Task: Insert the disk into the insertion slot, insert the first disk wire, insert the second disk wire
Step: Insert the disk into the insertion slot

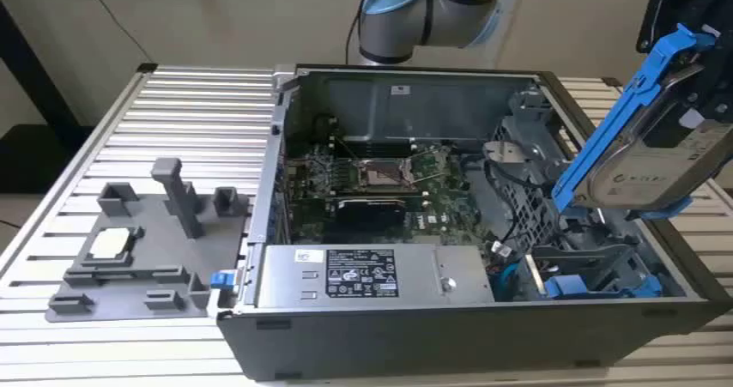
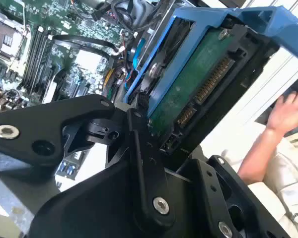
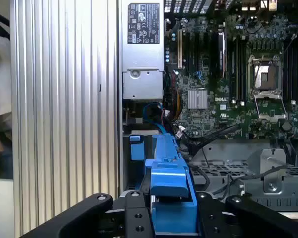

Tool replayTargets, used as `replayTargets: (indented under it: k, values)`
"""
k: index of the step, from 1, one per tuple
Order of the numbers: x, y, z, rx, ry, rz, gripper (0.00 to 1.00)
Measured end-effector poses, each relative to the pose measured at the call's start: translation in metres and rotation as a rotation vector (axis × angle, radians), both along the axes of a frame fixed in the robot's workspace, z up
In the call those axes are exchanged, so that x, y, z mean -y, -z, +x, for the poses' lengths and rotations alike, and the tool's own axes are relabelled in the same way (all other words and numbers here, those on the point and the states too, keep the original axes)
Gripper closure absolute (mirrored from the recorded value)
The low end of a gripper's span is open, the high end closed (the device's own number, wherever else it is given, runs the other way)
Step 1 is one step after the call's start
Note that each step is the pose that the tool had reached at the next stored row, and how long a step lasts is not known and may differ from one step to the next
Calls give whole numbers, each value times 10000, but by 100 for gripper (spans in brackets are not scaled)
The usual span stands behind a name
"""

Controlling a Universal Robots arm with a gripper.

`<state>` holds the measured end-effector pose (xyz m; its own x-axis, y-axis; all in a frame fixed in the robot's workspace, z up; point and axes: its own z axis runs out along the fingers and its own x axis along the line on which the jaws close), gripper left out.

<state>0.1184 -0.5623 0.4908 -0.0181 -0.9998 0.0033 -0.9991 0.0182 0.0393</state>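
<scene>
**Now: disk gripped above the open case**

The disk (image 1: 647, 142) hangs tilted in mid-air, clamped by its blue frame between the fingers of the gripper (image 3: 169, 214). Right below the gripper is the computer case (image 1: 458, 327). Further out from the gripper lie the motherboard (image 3: 228, 74) and the power supply (image 3: 143, 49). A person's hand (image 2: 288, 111) is off to one side.

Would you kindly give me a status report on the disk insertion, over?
Gripper shut on silver-grey hard drive in blue plastic carrier. Drive tilted above open computer case, not inserted. Person's hand outside case.
</scene>
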Motion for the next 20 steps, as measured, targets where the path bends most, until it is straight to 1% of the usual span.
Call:
replayTargets:
  k: [6,14,20]
  values:
    - [0,0,1,0,1,-2,67]
    - [0,18,16,0,1,1,67]
    - [0,70,18,7,-15,0,67]
